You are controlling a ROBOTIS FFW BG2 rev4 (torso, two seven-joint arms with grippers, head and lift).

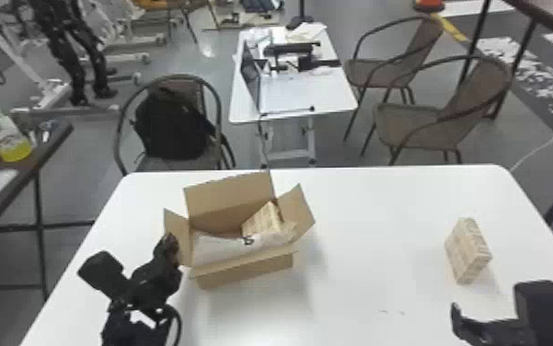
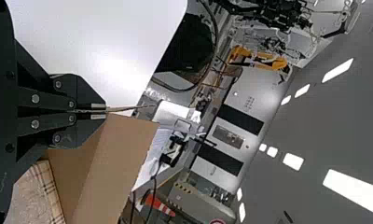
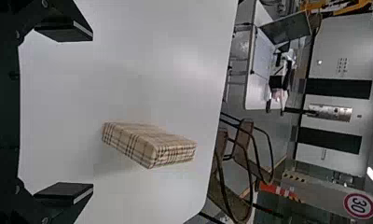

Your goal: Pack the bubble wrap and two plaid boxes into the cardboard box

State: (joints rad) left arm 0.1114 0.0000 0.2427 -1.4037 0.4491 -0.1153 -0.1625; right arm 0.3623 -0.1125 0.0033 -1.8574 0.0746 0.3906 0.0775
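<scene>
The open cardboard box [image 1: 245, 272] holds the bubble wrap [image 1: 224, 247] and one plaid box [image 1: 261, 222], tilted at its right end. My left gripper [image 1: 169, 247] is at the box's left flap; in the left wrist view the gripper [image 2: 99, 111] is shut on that flap's thin edge, with cardboard [image 2: 117, 161] and plaid [image 2: 50, 189] beside it. The second plaid box [image 1: 466, 250] stands on the table's right side. Nearer the front edge is my right gripper [image 1: 484, 327]. In the right wrist view this gripper [image 3: 87, 113] is open and apart from the plaid box [image 3: 149, 143].
The white table [image 1: 371, 207] carries the boxes. Beyond it are a chair with a black backpack [image 1: 171, 124], a smaller desk [image 1: 307, 94] and two more chairs [image 1: 413, 124]. A side table [image 1: 54, 138] with a bottle stands at the left.
</scene>
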